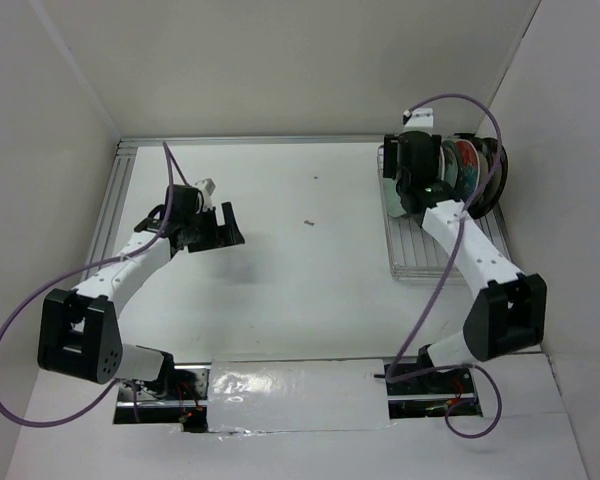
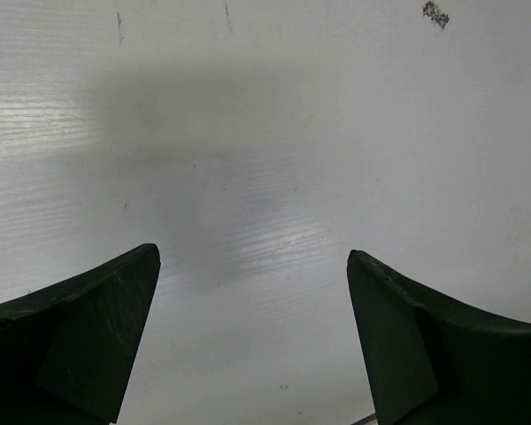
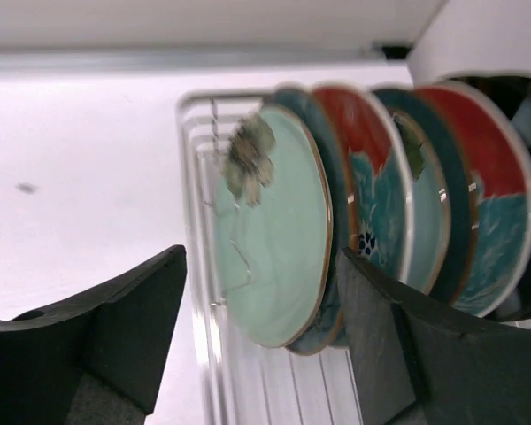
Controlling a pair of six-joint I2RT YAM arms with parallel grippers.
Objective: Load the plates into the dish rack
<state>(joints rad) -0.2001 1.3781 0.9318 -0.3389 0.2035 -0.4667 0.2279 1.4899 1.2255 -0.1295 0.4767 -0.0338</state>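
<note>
Several plates (image 1: 468,165) stand on edge in a row at the far end of the silver wire dish rack (image 1: 420,255), at the back right of the table. In the right wrist view the nearest is a pale mint green plate (image 3: 270,226); behind it come a dark teal plate (image 3: 329,168), a red plate with a teal flower (image 3: 367,168) and more. My right gripper (image 3: 264,257) is open, with its jaws on either side of the mint plate's lower edge and not closed on it. My left gripper (image 1: 215,228) is open and empty over the bare table (image 2: 265,159).
The rack's rim (image 3: 195,177) and its empty near half (image 3: 283,390) lie in front of the plates. White walls enclose the table, and the right wall is close behind the rack. A small dark speck (image 1: 308,222) lies mid-table. Foil tape (image 1: 280,385) runs along the front edge.
</note>
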